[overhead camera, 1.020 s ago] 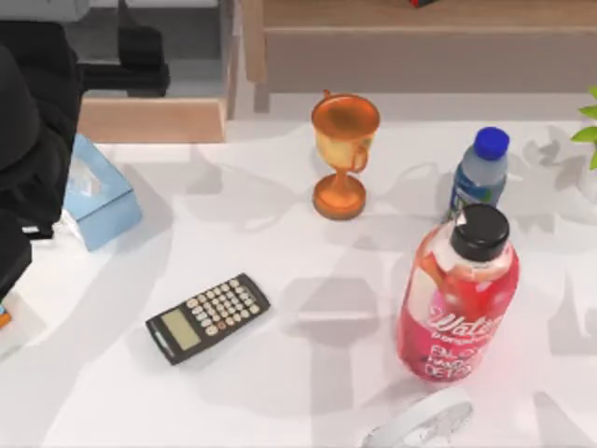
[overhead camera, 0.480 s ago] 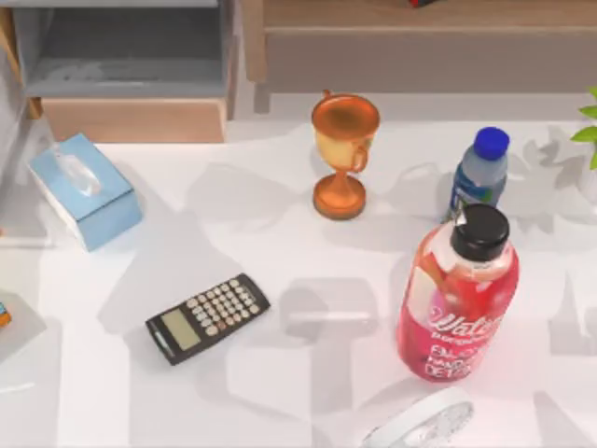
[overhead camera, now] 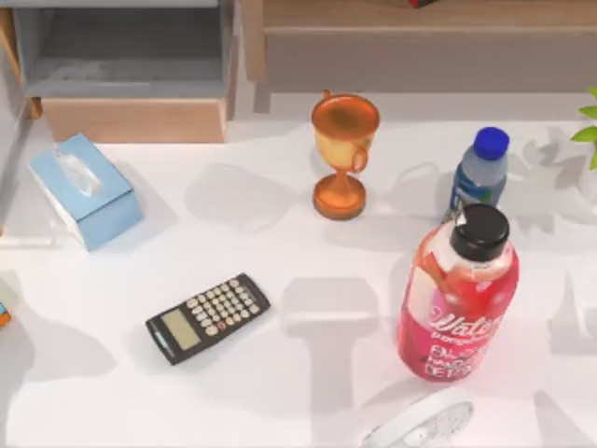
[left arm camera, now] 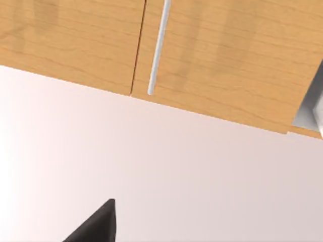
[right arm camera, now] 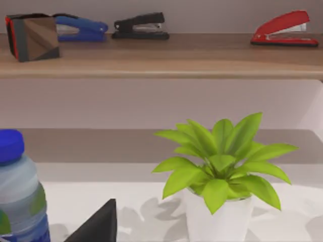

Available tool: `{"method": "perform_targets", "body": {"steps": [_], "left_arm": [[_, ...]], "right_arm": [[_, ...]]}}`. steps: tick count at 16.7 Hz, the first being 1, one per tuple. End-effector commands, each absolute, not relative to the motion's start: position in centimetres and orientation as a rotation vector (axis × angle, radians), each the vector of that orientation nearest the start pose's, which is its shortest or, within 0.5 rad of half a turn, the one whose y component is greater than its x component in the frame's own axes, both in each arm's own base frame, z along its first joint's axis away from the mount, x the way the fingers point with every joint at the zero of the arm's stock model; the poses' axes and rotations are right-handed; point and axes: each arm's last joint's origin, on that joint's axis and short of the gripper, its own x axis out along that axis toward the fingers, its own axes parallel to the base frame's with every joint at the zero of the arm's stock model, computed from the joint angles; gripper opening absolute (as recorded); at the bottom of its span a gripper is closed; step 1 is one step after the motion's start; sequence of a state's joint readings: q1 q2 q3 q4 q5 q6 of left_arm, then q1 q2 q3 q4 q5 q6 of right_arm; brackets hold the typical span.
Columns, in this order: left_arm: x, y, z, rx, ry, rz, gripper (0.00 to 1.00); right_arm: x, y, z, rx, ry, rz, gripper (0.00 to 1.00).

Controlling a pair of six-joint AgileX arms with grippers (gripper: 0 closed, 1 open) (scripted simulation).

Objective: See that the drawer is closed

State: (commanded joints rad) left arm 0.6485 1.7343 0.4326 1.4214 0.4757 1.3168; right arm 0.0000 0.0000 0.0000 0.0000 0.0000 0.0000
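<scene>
An open cabinet compartment sits at the far left of the surface (overhead camera: 280,261) in the top view: its grey floor and walls lie open to the camera, with the tan base toward the near side. Just near of that base stands a blue tissue box (overhead camera: 86,190). A calculator (overhead camera: 207,317) lies nearer still, well apart from the compartment. To the right stand a trophy (overhead camera: 343,154), a blue-capped bottle (overhead camera: 480,173) and a red bottle (overhead camera: 459,299).

The left wrist view faces light wooden cabinet fronts (left arm camera: 227,55) with a slim silver handle (left arm camera: 158,48) above a pale surface; a dark tip of the left end effector (left arm camera: 98,224) shows at the edge, and whether it is apart or together cannot be told. The right wrist view faces a potted plant (right arm camera: 219,166) and a shelf (right arm camera: 166,58) carrying staplers; a dark tip of the right end effector (right arm camera: 98,224) shows, its state likewise unclear.
</scene>
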Motion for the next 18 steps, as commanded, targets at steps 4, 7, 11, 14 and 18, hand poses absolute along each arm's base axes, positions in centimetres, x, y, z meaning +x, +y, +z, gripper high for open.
{"method": "perform_targets", "body": {"steps": [4, 7, 11, 14, 18], "left_arm": [[22.8, 17.5, 11.3, 1.527, 0.016, 0.077, 1.00], [22.9, 17.5, 9.7, 1.568, -0.013, -0.008, 1.00], [22.9, 17.5, 9.5, 1.571, -0.016, -0.016, 1.00], [23.4, 17.4, 9.5, 1.570, -0.016, -0.016, 1.00], [25.3, 17.4, 9.5, 1.571, -0.016, -0.016, 1.00]], "right_arm": [[10.6, -0.1, 16.0, 0.000, 0.000, 0.000, 1.00], [10.6, -0.1, 16.0, 0.000, 0.000, 0.000, 1.00], [10.6, -0.1, 16.0, 0.000, 0.000, 0.000, 1.00], [10.6, -0.1, 16.0, 0.000, 0.000, 0.000, 1.00], [10.6, -0.1, 16.0, 0.000, 0.000, 0.000, 1.00]]}}
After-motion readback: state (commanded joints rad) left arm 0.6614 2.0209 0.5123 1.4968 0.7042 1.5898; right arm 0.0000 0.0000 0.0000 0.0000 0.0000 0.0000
